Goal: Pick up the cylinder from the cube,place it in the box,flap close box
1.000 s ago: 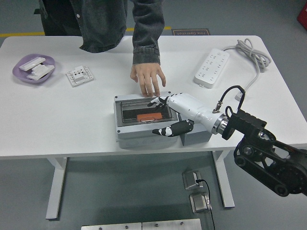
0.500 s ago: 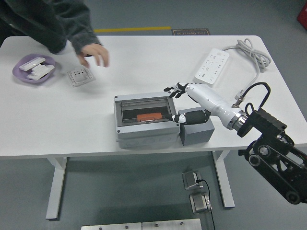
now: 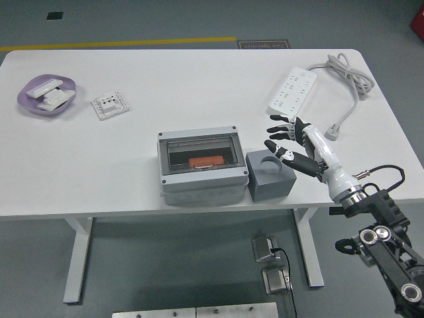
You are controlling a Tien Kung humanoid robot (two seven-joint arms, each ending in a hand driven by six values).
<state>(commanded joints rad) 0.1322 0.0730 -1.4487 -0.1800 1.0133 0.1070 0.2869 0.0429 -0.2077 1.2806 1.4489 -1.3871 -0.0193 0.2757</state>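
The grey box [image 3: 202, 169] sits near the table's front edge with its clear lid down. Through the lid an orange cylinder [image 3: 206, 161] shows inside. Right beside the box stands the grey cube [image 3: 269, 175], its round top recess bare. My right hand [image 3: 283, 138] hovers just right of the cube, fingers spread and holding nothing. My left arm is out of sight.
A white power strip [image 3: 292, 93] with its cable [image 3: 348, 81] lies at the back right. A purple dish [image 3: 46, 97] with white parts and a white socket plate [image 3: 110, 105] sit at the back left. The table's near edge [image 3: 132, 215] runs just below the box.
The person's hand left the box and went out of view. My right hand drew back from the box lid to the right, past the cube, and the lid is now down.
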